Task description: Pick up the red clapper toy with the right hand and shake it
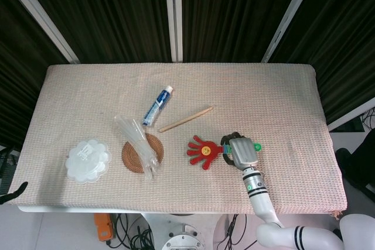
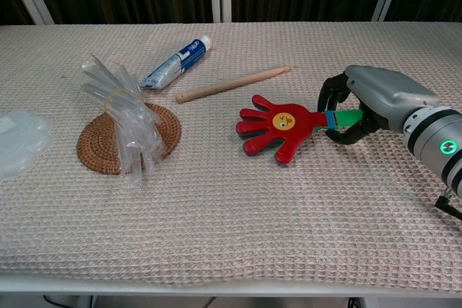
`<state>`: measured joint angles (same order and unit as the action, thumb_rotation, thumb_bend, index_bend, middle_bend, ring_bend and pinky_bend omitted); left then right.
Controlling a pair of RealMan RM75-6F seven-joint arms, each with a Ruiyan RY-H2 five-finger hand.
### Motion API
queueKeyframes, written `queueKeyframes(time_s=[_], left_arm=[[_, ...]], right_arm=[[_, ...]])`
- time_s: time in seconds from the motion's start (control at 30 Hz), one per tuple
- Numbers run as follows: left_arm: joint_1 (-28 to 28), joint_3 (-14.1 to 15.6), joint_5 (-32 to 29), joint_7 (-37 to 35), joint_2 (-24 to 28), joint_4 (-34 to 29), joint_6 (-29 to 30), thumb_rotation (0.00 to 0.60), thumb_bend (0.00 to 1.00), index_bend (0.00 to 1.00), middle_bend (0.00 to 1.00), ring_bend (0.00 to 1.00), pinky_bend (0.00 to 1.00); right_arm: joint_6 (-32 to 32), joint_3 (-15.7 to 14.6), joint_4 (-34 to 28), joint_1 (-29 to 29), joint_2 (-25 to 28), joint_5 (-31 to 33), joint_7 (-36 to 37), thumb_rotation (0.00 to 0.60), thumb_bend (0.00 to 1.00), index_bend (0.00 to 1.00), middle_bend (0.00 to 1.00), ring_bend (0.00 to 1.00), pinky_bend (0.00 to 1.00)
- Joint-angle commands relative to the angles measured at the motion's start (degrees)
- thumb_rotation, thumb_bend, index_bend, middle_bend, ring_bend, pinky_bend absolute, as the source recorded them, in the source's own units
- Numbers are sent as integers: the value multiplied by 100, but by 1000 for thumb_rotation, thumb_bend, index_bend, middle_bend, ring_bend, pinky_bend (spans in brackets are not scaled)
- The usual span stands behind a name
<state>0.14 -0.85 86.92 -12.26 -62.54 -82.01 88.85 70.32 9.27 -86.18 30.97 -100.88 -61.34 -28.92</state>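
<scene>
The red clapper toy, shaped like a hand with a yellow smiley face, is right of the table's middle. Its palm end hangs slightly above the cloth and casts a shadow. My right hand grips its green handle, fingers curled around it, with the handle's end poking out on the right. A dark shape at the lower left edge of the head view, beside the table, looks like my left hand; its fingers cannot be made out.
A wooden stick and a toothpaste tube lie behind the toy. To its left are a woven coaster under a bundle of clear plastic tubes, and a white scalloped lid at the far left.
</scene>
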Motion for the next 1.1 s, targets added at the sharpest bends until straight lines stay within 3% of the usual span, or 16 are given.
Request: queueKeyframes(time_s=[0.03,0.23,0.5,0.87,1.1], left_arm=[[12,-9,5,-9,-3,5,34,600,210,56,97,2,118],[36,-18,9,-33,-19,32,83,600,210,57,96,2,121],[47,-34,9,-76,-29,72,112,600,210,57,96,2,125],[63,-59,-1,-129,-56,128,150,600,210,57,96,2,128],[61,-69,9,-118,-61,122,162,600,210,57,96,2,129]], right_arm=[[-33,19,44,1,-27,-67,83,600,608,782,440,372,607],[-83,46,99,4,-59,-154,201,600,609,739,499,489,677],[-213,88,230,11,-123,-179,377,600,598,672,656,675,801],[-441,177,246,1,-104,-128,746,600,604,506,767,775,838],[-489,169,258,-14,-73,-175,861,600,606,504,810,846,870]])
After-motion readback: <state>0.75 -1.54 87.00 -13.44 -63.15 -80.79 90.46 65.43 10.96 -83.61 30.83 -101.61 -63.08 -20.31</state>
